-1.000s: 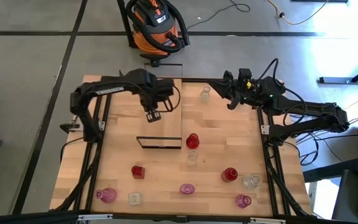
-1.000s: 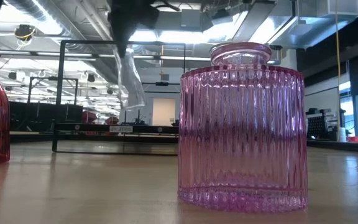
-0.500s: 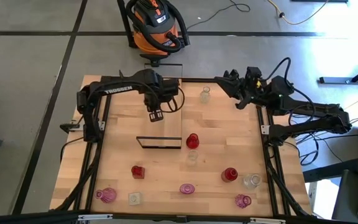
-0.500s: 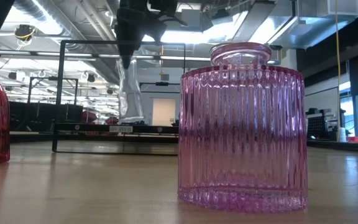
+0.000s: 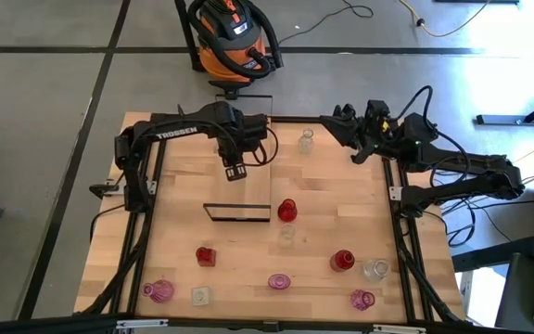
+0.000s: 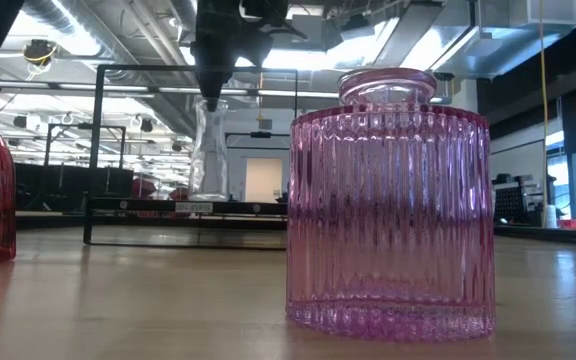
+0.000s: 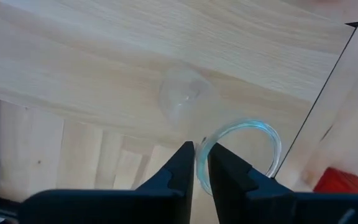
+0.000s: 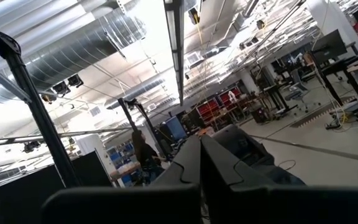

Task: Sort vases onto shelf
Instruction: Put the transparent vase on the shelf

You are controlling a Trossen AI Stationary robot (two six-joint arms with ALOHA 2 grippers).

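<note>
A clear glass vase [image 6: 209, 148] is standing upright on the shelf [image 5: 254, 153], the narrow light plank running away from the black frame [image 5: 237, 212] at its near end, and the left gripper [image 5: 235, 170] is pinching its rim from above. In the left wrist view its fingers [image 7: 180, 167] are drawn nearly together on one side of the vase's round mouth [image 7: 241, 149], one inside and one outside the glass, so it has hold of the wall alone. From table height the vase's base looks level with the plank and the body plumb, so I judge this to be the setting-down step, about finished. To do it well the arm should be easing off downward pressure, opening the fingers only a little so neither drags the rim sideways, then lifting straight up clear of the mouth; a thin-walled, tall vase like this could tip on such a narrow board. To the right of the shelf's far part another clear vase [image 5: 306, 140] is standing on the table, and just beside the frame is a red vase [image 5: 287, 210]. Farther from the shelf a pink vase [image 5: 279, 281] and others are scattered along the near edge, not yet sorted. The right gripper [image 5: 351, 153] is waiting over the far corner, away from the shelf; its wrist camera shows its fingers [image 8: 188, 163] pressed together on nothing.
</note>
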